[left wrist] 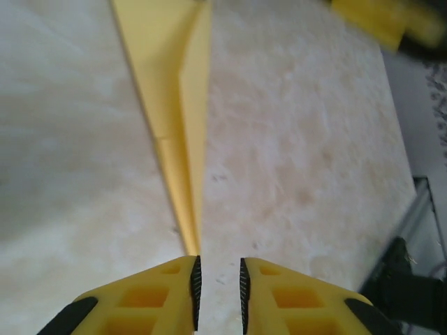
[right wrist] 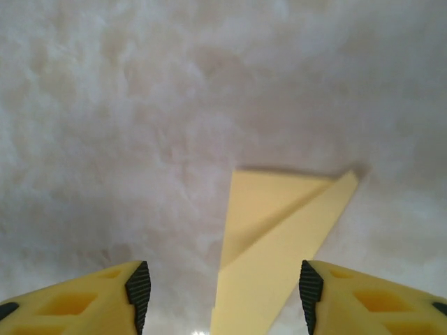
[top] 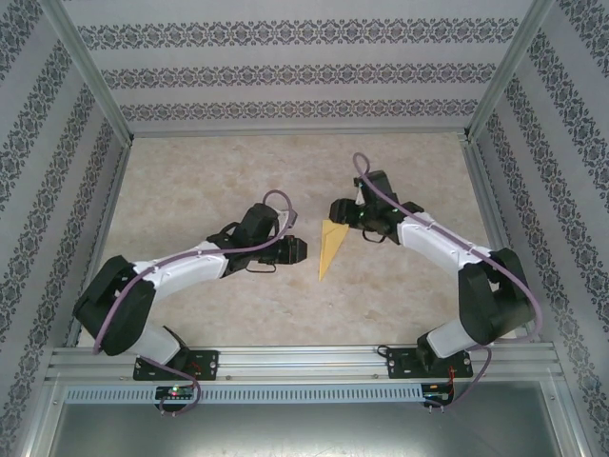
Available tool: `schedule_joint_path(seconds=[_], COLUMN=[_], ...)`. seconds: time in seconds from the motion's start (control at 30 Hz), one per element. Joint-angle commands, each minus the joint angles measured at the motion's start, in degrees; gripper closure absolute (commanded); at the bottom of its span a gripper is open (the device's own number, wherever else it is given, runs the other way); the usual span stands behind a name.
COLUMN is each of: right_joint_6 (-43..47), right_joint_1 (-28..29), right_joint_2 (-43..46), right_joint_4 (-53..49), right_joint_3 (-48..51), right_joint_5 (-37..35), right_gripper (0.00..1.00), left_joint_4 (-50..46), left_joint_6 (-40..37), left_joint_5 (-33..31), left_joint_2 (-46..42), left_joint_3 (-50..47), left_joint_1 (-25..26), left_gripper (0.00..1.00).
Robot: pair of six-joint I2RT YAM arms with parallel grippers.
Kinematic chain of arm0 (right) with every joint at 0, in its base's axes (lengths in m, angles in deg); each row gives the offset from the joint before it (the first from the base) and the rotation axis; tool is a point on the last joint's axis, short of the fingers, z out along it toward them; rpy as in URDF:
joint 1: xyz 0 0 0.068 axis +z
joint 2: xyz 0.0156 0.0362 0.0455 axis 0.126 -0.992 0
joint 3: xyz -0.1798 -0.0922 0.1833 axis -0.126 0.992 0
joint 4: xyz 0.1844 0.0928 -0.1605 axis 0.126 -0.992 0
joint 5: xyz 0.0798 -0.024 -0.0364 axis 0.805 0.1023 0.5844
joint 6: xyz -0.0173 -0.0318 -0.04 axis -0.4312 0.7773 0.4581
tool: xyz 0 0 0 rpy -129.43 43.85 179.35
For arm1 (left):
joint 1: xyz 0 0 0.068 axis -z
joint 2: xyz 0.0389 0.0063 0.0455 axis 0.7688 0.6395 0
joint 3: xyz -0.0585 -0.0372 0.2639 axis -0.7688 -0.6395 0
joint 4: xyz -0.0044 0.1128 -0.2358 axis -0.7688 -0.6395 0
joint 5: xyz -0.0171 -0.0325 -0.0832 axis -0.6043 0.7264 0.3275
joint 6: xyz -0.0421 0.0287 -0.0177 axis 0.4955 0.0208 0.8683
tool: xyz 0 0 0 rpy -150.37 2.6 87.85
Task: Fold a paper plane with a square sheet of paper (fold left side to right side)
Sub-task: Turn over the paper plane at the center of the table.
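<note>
Flat on the tabletop (top: 190, 181), between both arms: the paper plane (top: 330, 246), narrow tip nearest the bases. Just left of that tip, the left pincer (left wrist: 218, 269), parted by a slim gap, pinching nothing. Above the plane's wide end, the right pincer (right wrist: 223, 276), spread wide, gripping nothing.

The left hand (left wrist: 218, 271) is barely parted, the right hand (right wrist: 223, 280) wide.

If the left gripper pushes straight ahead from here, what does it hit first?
The plane: its pointed tip lies just ahead of the left gripper, almost dead centre. Height above the table is unclear, so it might pass over the tip.
</note>
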Motion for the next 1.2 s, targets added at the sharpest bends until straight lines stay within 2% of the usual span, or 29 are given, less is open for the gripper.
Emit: schedule_joint_path(seconds=[0.0, 0.1, 0.2, 0.43, 0.63, 0.9, 0.97, 1.1, 1.17], right_joint_6=[-3.5, -4.4, -5.4, -5.1, -5.4, -4.5, -4.0, -3.3, -3.1], right_joint_1=[4.8, 8.8, 11.0, 12.7, 12.7, 12.6, 12.6, 12.6, 12.5], right_joint_2=[-1.9, -5.3, -8.5, -13.6, -11.9, -8.3, -7.2, -5.3, -5.0], right_joint_4=[-4.1, -5.6, -6.3, -9.2, -9.5, -11.7, -12.2, -13.5, -13.4], right_joint_3=[1.7, 0.2, -1.1, -4.0, -2.6, -1.9, -1.9, -1.8, -1.6], right_joint_5=[-10.4, -13.9, -16.0, -19.0, -19.3, -21.0, -21.1, -21.0, -20.6], right_gripper=[0.36, 0.35, 0.36, 0.46, 0.61, 0.92, 0.94, 0.93, 1.0], left_joint_4=[-0.7, -0.7, -0.6, -0.4, -1.2, -2.0, -2.4, -3.4, -3.6], left_joint_6=[1.1, 2.2, 3.0, 3.7, 3.4, 3.4, 3.2, 2.7, 2.6], left_joint_5=[-12.0, -15.9, -18.1, -19.0, -19.2, -19.8, -20.1, -20.7, -21.0], left_joint_2=[-3.7, -6.1, -7.8, -9.8, -10.1, -10.3, -10.4, -11.0, -11.3], left_joint_3=[-2.0, -4.1, -5.9, -8.0, -7.7, -7.4, -7.2, -6.8, -6.7], left_joint_1=[-0.6, -0.6, -0.6, -0.6, -0.6, -0.6, -0.6, -0.6, -0.6], left_gripper=[0.7, 0.61, 0.57, 0.55, 0.54, 0.54, 0.54, 0.53, 0.53])
